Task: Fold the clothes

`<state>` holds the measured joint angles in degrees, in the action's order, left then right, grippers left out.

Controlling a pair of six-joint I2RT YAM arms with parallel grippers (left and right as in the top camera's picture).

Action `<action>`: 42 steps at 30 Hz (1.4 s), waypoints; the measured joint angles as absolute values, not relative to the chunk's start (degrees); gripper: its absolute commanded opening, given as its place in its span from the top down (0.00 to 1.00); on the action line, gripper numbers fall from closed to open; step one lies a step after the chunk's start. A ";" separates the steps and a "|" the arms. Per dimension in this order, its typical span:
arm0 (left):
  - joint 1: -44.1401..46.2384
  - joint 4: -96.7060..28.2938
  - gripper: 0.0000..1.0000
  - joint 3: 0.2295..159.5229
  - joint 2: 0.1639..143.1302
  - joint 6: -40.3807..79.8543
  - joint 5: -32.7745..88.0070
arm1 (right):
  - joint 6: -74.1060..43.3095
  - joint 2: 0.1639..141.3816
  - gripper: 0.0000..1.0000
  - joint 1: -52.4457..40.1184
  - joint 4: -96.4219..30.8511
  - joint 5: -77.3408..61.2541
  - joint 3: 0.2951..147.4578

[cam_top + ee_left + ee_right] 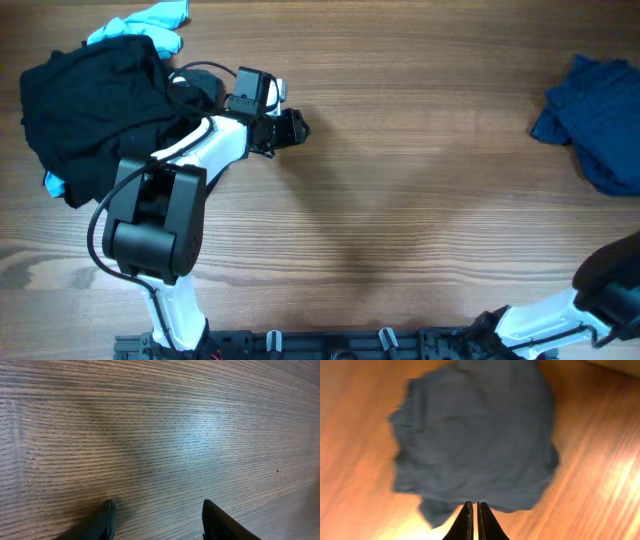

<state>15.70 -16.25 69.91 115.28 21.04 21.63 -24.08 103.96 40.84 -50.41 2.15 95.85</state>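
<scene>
lying crumpled at the far right edge of the table (420, 200), the navy shorts (600, 125) were seen in the overhead view as a loose, unfolded heap, partly cut off by the frame. in the right wrist view the same shorts (475, 435) were spread over the wood with ragged, bunched edges, though the fabric was blurred and no detail could be made out. at the opposite, far left corner the black garments (90, 110) were piled in a rumpled mound, and a light-blue garment (150, 25) was tucked against the top of that pile, with another scrap of light blue showing at its lower left.

the left gripper (295, 128) was held just to the right of the black pile, over bare wood and well apart from the shorts. its jaws were parted about halfway, and nothing was gripped between the two dark fingers (107, 517); only wood grain was seen in the gap at the left gripper (159, 515).

the right gripper (474, 515) was pressed fully closed, jaw against jaw, with nothing caught in it. its tips were pointed toward the near edge of the shorts, but whether the cloth was touched could not be told. the right arm (600, 290) was seen only in part at the lower right corner.
</scene>
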 measured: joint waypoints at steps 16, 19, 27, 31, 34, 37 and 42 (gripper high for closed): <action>15.70 -16.16 0.44 69.89 115.28 21.04 21.65 | -25.30 117.67 0.96 42.26 -48.18 6.70 93.32; 15.70 -16.16 0.44 69.89 115.28 21.04 21.63 | -27.55 118.45 0.96 42.06 -47.66 7.62 90.30; 15.70 -16.23 0.44 69.89 115.28 21.04 21.63 | -29.67 118.63 0.96 40.53 -38.92 9.10 82.67; 15.70 -16.23 0.44 69.89 115.28 21.04 21.63 | -29.36 118.63 0.96 37.80 -37.19 8.69 82.56; 15.70 -16.23 0.44 69.89 115.28 21.04 21.63 | -30.83 118.63 0.95 33.93 -36.82 7.92 82.54; 15.70 -16.40 0.44 69.89 115.28 21.04 21.63 | -32.60 118.63 0.96 29.19 -35.86 7.27 82.52; 15.70 -17.08 0.44 69.89 115.28 21.04 21.65 | -33.43 118.85 0.96 23.38 -34.81 5.45 82.50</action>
